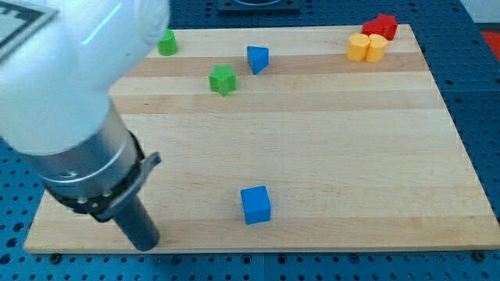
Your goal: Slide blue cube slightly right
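The blue cube (pixel 255 204) lies on the wooden board (pixel 336 148) near the view's bottom edge, a little left of centre. My tip (pixel 148 243) is at the board's bottom left, well to the left of the blue cube and apart from it. The white arm body fills the view's upper left.
A blue triangular block (pixel 257 58) and a green star block (pixel 223 80) lie near the view's top centre. A green block (pixel 166 43) lies top left by the arm. Two yellow blocks (pixel 367 47) and a red block (pixel 380 26) cluster top right.
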